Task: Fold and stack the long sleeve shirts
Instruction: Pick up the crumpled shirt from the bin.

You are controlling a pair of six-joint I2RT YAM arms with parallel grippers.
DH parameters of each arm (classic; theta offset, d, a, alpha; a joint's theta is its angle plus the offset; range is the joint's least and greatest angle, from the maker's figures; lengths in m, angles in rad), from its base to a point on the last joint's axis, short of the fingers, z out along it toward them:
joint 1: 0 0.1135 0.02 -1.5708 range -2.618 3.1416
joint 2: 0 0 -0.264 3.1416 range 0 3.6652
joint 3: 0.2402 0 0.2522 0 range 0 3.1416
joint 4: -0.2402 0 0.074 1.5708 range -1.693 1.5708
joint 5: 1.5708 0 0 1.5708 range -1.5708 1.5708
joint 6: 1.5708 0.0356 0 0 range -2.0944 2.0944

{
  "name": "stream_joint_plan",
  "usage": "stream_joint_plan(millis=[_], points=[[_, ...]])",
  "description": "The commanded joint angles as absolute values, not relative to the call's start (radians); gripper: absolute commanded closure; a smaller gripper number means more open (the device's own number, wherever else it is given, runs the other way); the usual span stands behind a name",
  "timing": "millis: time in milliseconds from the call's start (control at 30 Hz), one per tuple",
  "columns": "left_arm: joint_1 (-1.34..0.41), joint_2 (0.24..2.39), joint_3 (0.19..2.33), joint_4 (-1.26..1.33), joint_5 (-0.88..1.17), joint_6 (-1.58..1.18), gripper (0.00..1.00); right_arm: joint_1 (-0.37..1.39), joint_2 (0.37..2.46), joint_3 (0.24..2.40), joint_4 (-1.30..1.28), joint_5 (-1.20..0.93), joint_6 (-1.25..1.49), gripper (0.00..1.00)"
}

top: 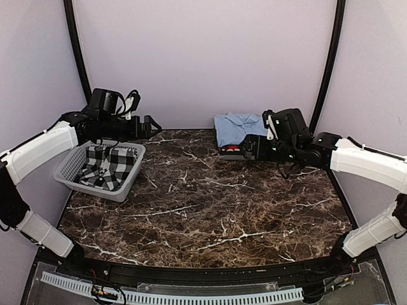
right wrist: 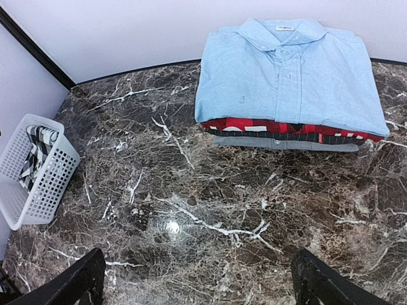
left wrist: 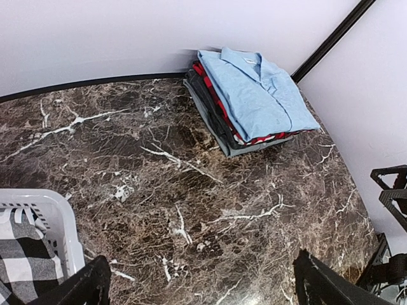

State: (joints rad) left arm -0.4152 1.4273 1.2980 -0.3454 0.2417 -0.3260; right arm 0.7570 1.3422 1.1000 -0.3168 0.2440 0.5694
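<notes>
Shirt of black-and-white buffalo-check cloth point(top: 111, 166) lies crumpled in the grey perforated plastic basket point(top: 95, 189) at the left, half hidden by its walls. The left gripper point(top: 151, 124) hovers just beyond the basket, fingers spread wide and empty. At the back right, a folded light blue collared shirt point(right wrist: 286, 70) tops a red shirt point(right wrist: 254, 126); the darker layers beneath are hard to tell apart. The right gripper point(top: 245, 147) gapes empty beside this stack.

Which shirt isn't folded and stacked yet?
The black-and-white check shirt, crumpled in the grey basket on the left. The light blue shirt and the red one beneath it lie folded at the back.
</notes>
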Motion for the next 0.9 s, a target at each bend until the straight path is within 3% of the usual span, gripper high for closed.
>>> stream_joint_plan(millis=[0,333,867], points=[[-0.414,1.385,1.256,-0.328,0.190,-0.339,0.01,0.750,1.322,1.098,-0.273,0.271,0.554,0.01],[-0.413,1.368,1.228,-0.329,0.101,-0.347,0.01,0.750,1.329,1.107,-0.296,0.283,0.535,0.02],[-0.324,1.427,1.205,-0.497,-0.354,-0.536,0.01,0.750,1.278,1.076,-0.243,0.306,0.465,0.01]])
